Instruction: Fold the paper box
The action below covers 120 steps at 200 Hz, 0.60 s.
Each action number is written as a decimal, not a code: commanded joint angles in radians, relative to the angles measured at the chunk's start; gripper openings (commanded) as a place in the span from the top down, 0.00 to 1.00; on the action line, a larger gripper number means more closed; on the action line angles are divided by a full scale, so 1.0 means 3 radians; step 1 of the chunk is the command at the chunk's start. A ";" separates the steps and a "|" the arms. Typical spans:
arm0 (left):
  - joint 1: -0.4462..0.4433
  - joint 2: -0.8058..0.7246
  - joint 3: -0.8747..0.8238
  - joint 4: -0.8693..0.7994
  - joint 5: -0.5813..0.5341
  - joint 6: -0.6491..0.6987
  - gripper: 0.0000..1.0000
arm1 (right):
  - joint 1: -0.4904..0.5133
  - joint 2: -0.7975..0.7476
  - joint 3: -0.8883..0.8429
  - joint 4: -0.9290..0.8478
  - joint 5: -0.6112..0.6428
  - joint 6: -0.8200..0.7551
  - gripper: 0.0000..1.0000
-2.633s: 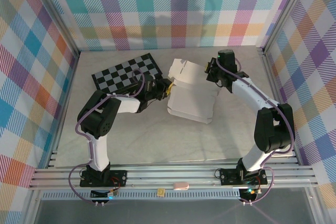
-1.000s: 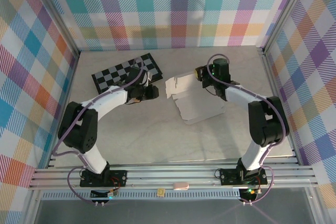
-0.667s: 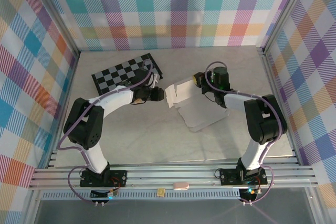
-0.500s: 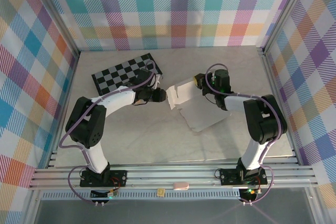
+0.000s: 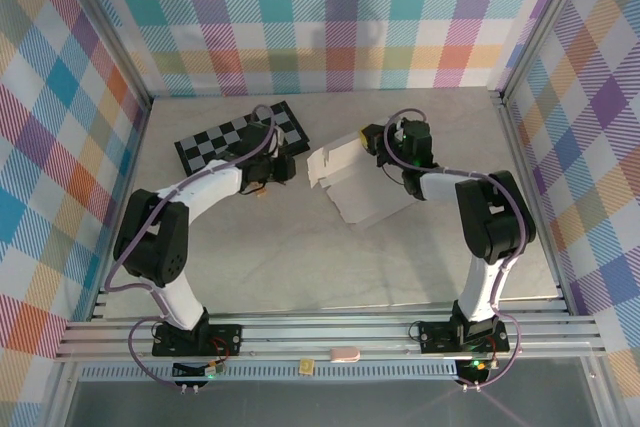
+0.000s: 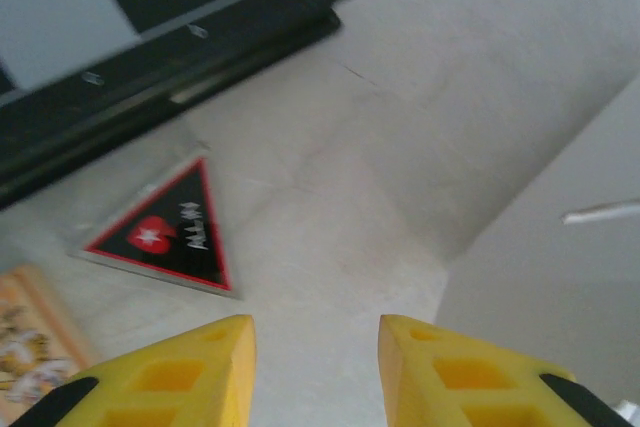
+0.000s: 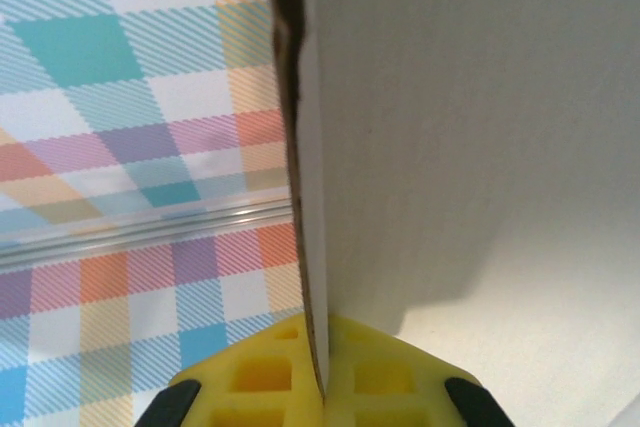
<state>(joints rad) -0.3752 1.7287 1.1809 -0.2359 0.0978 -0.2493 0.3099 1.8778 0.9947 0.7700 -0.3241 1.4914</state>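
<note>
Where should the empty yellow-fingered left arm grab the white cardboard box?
Probably the left-end flap of the plain white cardboard box, coming in from the left. It looks like a thin sheet lifted off the table, so the open left gripper could straddle its edge. The right gripper pinches the far edge, so that side is taken.

White paper box [image 5: 358, 183], tilted, mid-table

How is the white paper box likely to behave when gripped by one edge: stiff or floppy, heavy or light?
Probably light: the right gripper holds the paper box by a pinch on one thin edge. Likely bendy rather than stiff, since that edge looks like thin card. Pushing could crease it.
</note>
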 commanded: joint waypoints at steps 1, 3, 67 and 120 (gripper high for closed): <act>0.0028 -0.0072 -0.0009 -0.0113 -0.0005 0.0020 0.64 | -0.0002 0.0211 -0.0079 0.0420 -0.0166 0.0044 1.00; 0.0030 -0.0071 -0.0009 -0.0112 0.0000 0.0024 0.64 | -0.0004 0.0223 -0.0089 0.0440 -0.0181 0.0045 1.00; 0.0029 0.0004 -0.0195 0.0075 0.0285 0.0196 0.65 | -0.0062 0.0323 -0.0391 0.0749 -0.0318 0.0002 1.00; -0.0071 0.0171 -0.0361 0.0659 0.0625 0.0601 0.66 | -0.0073 0.0275 -0.0333 0.0570 -0.0375 -0.0025 1.00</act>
<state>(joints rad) -0.3752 1.7481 1.0897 -0.1493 0.2184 -0.1539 0.2935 1.9553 0.9012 1.0023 -0.4103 1.4948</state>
